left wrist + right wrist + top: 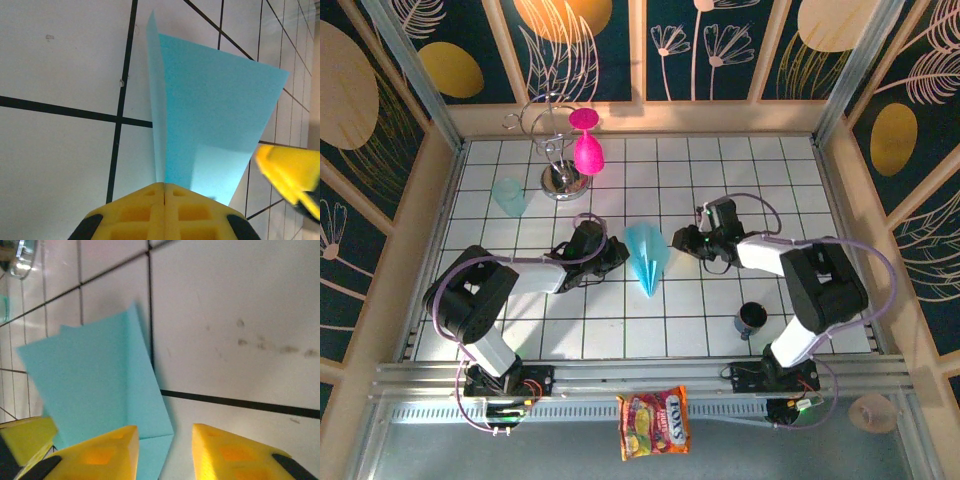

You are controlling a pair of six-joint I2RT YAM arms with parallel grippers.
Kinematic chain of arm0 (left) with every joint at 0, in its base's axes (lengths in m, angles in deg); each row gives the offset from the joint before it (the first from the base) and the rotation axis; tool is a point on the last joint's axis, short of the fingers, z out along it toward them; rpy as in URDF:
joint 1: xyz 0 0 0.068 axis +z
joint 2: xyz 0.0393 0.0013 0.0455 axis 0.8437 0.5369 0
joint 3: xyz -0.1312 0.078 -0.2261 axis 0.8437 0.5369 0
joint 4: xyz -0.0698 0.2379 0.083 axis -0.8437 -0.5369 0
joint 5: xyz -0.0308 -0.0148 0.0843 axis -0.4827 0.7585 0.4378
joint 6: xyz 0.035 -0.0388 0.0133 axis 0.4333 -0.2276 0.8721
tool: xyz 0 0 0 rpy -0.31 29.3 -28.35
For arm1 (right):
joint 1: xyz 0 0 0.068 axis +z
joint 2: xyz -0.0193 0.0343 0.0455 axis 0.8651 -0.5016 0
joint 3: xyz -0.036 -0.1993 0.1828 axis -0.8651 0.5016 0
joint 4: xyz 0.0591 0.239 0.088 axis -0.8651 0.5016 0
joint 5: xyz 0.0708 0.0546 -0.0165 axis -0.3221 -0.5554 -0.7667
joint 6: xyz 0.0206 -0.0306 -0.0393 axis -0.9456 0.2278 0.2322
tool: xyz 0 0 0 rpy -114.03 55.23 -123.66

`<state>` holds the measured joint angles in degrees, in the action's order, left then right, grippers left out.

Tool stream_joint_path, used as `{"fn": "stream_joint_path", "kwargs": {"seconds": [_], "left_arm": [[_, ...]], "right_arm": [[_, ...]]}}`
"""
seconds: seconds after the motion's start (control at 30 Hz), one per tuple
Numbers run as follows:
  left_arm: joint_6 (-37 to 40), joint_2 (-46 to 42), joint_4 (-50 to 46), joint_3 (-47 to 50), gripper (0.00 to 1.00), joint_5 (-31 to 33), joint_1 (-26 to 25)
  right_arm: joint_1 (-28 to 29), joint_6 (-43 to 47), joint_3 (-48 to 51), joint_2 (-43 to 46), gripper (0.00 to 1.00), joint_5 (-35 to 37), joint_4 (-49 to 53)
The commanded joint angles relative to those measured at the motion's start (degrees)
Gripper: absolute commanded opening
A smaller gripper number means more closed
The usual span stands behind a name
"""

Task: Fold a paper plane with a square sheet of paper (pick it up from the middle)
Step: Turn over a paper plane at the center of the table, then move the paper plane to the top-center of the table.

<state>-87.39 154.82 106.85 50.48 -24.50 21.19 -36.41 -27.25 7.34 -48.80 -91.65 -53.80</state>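
At the top frame's centre, the plane (647, 255) rests on the surface (720, 170), its left side pinched by the closed left fingers (145, 200); the right fingers (220, 445) stand parted at its right side.

Light-blue paper plane (647, 255): creased dart, centre of table (770, 180), nose toward near edge, flap upright.

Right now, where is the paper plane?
Top view: the paper plane sits mid-table, its left edge in the shut left claw, the right claw beside it.
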Motion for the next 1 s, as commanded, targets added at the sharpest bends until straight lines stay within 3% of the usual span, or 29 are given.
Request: {"fn": "stream_joint_path", "kwargs": {"seconds": [0.0, 0.27, 0.4, 0.97], "left_arm": [[-0.4, 0.5, 2.0, -1.2, 0.05, -1.2, 0.0], [-0.9, 0.6, 2.8, -1.1, 0.04, -2.1, 0.0], [-0.8, 0.3, 2.8, -0.9, 0.04, -2.3, 0.0], [-0.5, 0.1, 2.7, -1.2, 0.04, -2.8, 0.0]], "right_arm": [[2.2, 3.3, -2.0, 4.5, 0.4, 5.5, 5.9], [14.6, 2.7, -4.8, 2.4, 0.57, 13.0, 9.7], [17.4, 1.5, -5.9, -0.3, 0.64, 15.0, 11.0], [22.2, 1.3, -7.5, -2.6, 0.68, 14.2, 11.6]]}}
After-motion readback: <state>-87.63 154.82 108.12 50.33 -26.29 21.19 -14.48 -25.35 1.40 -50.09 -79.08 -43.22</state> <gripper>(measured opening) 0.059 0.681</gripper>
